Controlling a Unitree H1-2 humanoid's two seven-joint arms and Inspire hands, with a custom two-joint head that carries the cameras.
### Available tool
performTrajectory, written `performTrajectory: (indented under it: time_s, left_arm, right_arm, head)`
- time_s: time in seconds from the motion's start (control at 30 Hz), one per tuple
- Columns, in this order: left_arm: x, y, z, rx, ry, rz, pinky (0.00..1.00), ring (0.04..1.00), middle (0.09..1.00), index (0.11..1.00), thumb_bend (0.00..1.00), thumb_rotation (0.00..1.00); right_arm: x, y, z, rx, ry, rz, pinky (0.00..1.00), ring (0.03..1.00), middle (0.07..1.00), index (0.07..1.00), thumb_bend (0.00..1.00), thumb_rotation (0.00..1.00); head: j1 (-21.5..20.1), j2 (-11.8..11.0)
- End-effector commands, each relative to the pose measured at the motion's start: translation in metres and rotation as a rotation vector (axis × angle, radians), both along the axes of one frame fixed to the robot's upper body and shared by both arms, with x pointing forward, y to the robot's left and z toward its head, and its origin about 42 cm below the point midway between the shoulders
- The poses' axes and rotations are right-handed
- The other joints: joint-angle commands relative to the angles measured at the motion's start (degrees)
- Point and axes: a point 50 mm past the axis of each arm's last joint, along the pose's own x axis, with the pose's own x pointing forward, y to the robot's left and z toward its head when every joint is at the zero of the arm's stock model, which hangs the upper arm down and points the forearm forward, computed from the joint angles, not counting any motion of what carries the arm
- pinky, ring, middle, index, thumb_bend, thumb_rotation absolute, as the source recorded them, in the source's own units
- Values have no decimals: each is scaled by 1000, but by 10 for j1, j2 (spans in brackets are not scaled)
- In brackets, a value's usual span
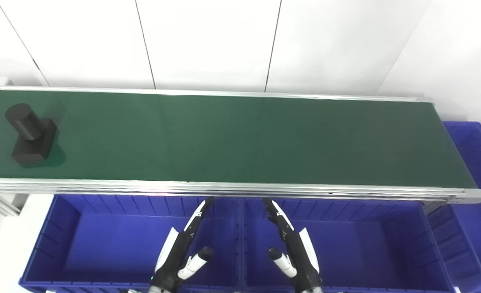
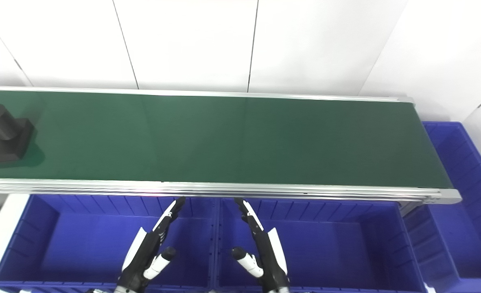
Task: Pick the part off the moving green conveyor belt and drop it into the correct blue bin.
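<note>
A black part (image 1: 31,134), a cylinder standing on a square block, rides at the far left of the green conveyor belt (image 1: 244,138). Below the belt's near rail, my left hand (image 1: 181,250) hovers over the left blue bin (image 1: 73,240), fingers straight and apart, holding nothing. My right hand (image 1: 291,246) mirrors it over the middle blue bin (image 1: 366,244), also open and empty. Both hands are far to the right of the part and in front of the belt.
A third blue bin (image 1: 474,162) sits past the belt's right end. An aluminium rail (image 1: 224,188) edges the belt on the near side. White wall panels stand behind the belt.
</note>
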Motion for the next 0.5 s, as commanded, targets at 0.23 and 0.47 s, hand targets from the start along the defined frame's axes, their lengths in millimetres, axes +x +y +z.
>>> performTrajectory:
  time_s: [0.23,0.47]
  left_arm:
    - [5,-7,9,-47,-45,-8,990,979,973,955,791,1000]
    - [5,-12,4,-45,-27,-13,996,977,970,951,773,1000]
  right_arm:
    - [6,3,9,30,-56,2,913,950,963,930,895,995]
    - [5,-3,4,32,-30,2,930,958,962,930,890,987]
  head:
    - [2,-3]
    - [65,-27]
